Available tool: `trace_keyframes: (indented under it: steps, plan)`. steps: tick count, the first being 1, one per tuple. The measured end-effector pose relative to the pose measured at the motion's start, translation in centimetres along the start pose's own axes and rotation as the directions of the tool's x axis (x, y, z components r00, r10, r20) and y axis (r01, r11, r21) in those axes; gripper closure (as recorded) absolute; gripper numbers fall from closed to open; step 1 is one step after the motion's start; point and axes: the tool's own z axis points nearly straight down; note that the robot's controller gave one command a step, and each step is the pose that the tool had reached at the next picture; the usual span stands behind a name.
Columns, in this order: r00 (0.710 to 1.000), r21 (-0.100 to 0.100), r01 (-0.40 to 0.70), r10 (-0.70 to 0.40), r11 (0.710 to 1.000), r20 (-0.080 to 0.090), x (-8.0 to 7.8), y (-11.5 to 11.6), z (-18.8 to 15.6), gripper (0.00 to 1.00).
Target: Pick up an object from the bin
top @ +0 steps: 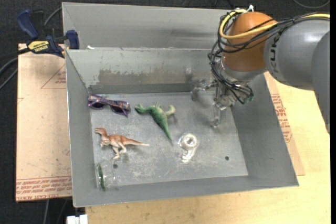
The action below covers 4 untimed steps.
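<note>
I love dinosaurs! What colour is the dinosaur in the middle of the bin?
The middle dinosaur is green, clearest in the camera view.

1. The bin (210, 165) is seen in plain grey.
2. The sunglasses (108, 105) are patterned in purple and blue.
3. The green dinosaur (157, 114) is matched by an orange-brown dinosaur (116, 140).
4. The wrist cover (247, 42) is coloured orange and wrapped by a yellow cable (227, 22).

Dark lettering (271, 54) is printed on the grey arm link (296, 55), above and to the right of the claw (216, 119). It is partly cut off by the orange cover (249, 42) and cannot be read with certainty. Nothing else is legible.
</note>
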Motion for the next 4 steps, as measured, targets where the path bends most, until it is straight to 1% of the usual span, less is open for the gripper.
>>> trace_keyframes:
  steps: [1, 2, 3, 4]
  plan:
    - [0.996, -0.001, 0.086, -0.086, 0.996, 0.001, 0.3, 5.1, -5.6, 0.00]
    - [0.997, -0.001, -0.078, 0.078, 0.997, 0.002, 1.7, 3.4, -0.9, 0.00]
    - [0.984, 0.001, 0.178, -0.178, 0.984, 0.006, -2.5, 7.7, 0.2, 0.00]
    - [0.983, -0.003, -0.185, 0.185, 0.983, 0.006, -0.8, 10.6, 0.4, 0.00]
